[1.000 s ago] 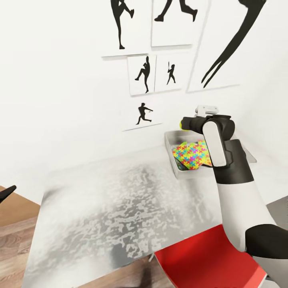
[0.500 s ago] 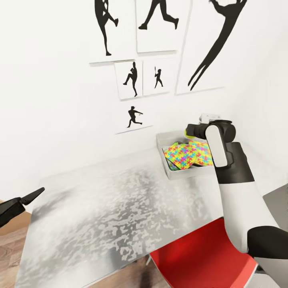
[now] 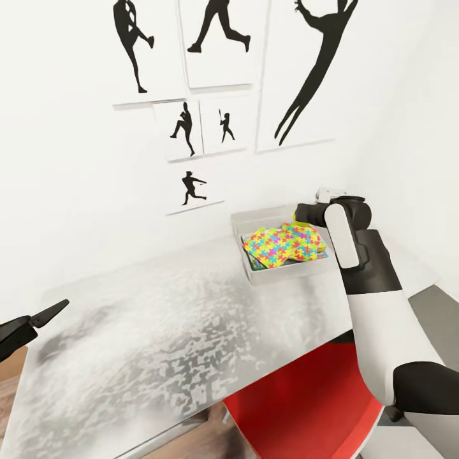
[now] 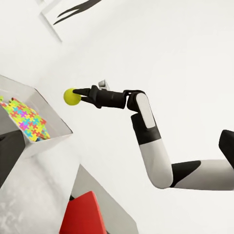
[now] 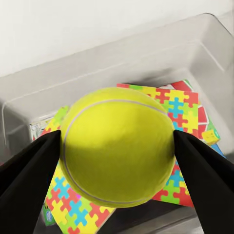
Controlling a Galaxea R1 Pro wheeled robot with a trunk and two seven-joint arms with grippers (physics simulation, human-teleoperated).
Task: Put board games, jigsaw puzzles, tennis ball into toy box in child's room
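The toy box (image 3: 278,273) stands on the pale speckled table (image 3: 159,338) against the wall. A jigsaw puzzle (image 3: 284,243) lies on top inside it, and a printed edge peeks out from under the puzzle (image 5: 39,130). My right gripper (image 3: 299,215) is shut on the tennis ball (image 5: 117,148), held a little above the toy box (image 5: 161,58) with the puzzles (image 5: 187,105) below it. In the left wrist view the tennis ball (image 4: 71,96) sits at the tip of my right gripper (image 4: 80,95), above the box's far end. My left gripper (image 3: 46,315) hangs open at the table's near left edge, holding nothing.
A red chair (image 3: 299,401) sits tucked under the table's front edge, below my right arm. The white wall behind carries black silhouette pictures (image 3: 185,131). Dark grey floor shows beyond the table at the right. Wood floor (image 3: 6,376) shows at the lower left.
The head camera has swung, so the whole picture has slid left. My left gripper has come up into view at the lower left. The right gripper still holds the ball over the box.
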